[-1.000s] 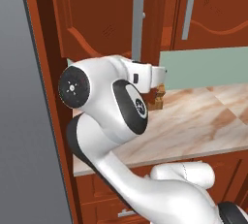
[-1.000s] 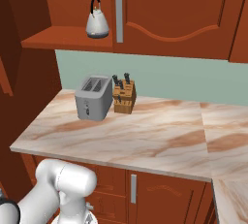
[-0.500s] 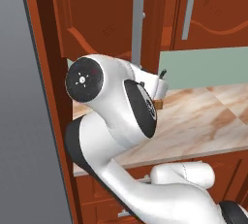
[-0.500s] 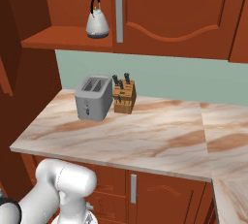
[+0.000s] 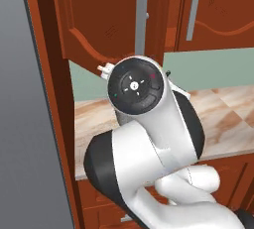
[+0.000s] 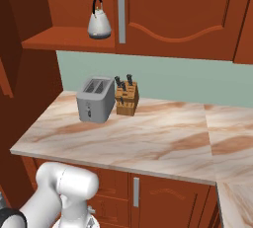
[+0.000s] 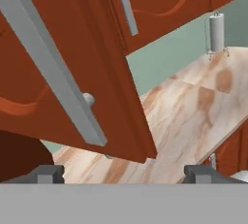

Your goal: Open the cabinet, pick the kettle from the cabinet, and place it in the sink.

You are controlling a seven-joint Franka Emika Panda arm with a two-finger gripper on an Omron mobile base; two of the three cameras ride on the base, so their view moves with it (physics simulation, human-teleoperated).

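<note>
The cabinet (image 6: 173, 10) is reddish-brown wood, and its left side stands open. On the bare shelf (image 6: 59, 38) sits the small silver kettle (image 6: 99, 23) with a black arched handle. The swung-out door (image 5: 99, 20) carries a long grey bar handle (image 5: 142, 25). In the hand view this door (image 7: 29, 116) and its handle (image 7: 63, 87) loom close, up and to the left. My gripper (image 7: 125, 177) is open with nothing between its fingertips (image 7: 46, 174), just below the door's lower edge. The sink is out of view.
A boxy grey toaster (image 6: 95, 98) and a knife block (image 6: 127, 98) stand on the marbled countertop (image 6: 163, 138) under the shelf. A paper towel roll (image 7: 216, 33) stands far along the counter. A grey wall (image 5: 25, 124) closes in the left. My arm's big joint (image 5: 136, 86) blocks the left base view.
The jaws have spread open. In the left base view, the arm's big joint has swung up toward the camera and now covers the hand. The kettle and toaster have not moved.
</note>
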